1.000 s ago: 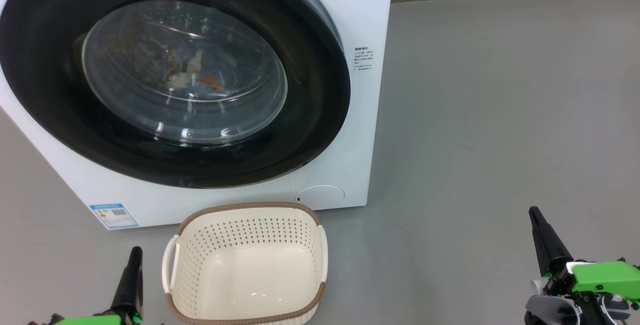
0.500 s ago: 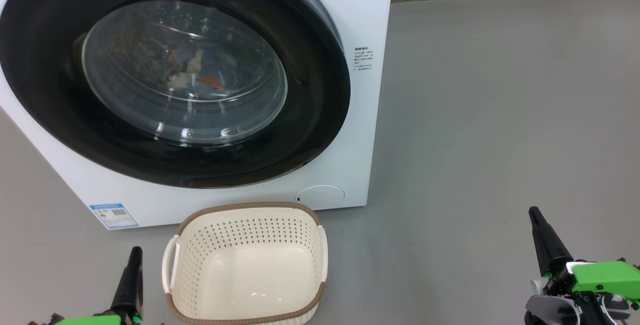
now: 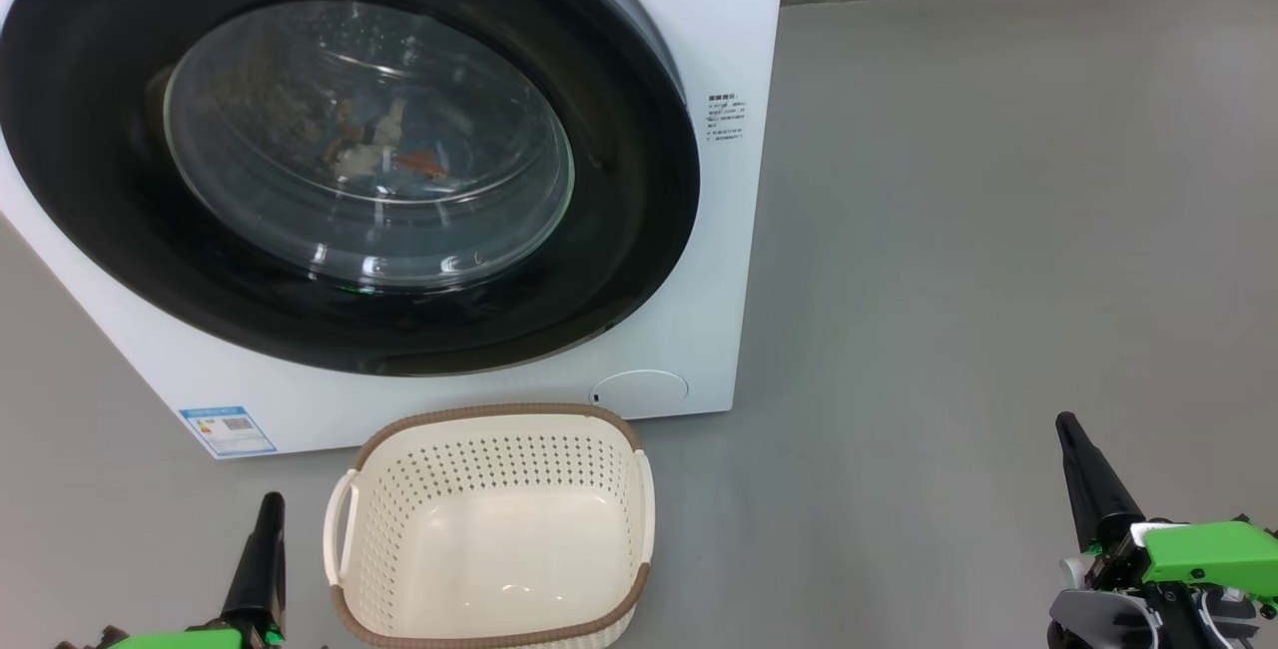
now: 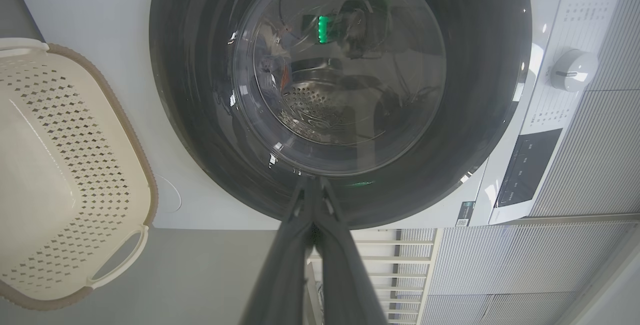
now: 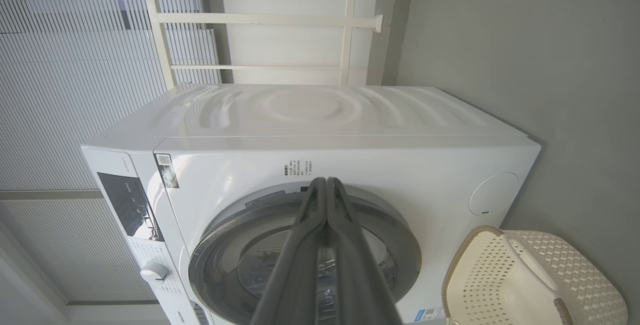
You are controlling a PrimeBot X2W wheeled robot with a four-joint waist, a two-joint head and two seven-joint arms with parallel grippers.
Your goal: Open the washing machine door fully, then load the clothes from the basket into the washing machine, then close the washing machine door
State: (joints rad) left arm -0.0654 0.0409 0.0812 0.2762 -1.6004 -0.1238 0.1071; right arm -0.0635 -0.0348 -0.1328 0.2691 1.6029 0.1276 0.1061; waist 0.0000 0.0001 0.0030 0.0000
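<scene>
**Door closed, clothes inside, both grippers pinched together**

The door (image 3: 619, 230) sits flush on the machine (image 3: 719, 30). Behind its glass the clothes (image 3: 384, 145) lie in the drum (image 4: 315, 110). The basket (image 3: 489, 412) stands on the floor (image 3: 998, 230) just before the machine's front bottom edge, its bare bottom showing. The left gripper (image 4: 312, 181) and right gripper (image 5: 326, 180) hang low on either side of it, fingers pressed together, gripping nothing.
</scene>
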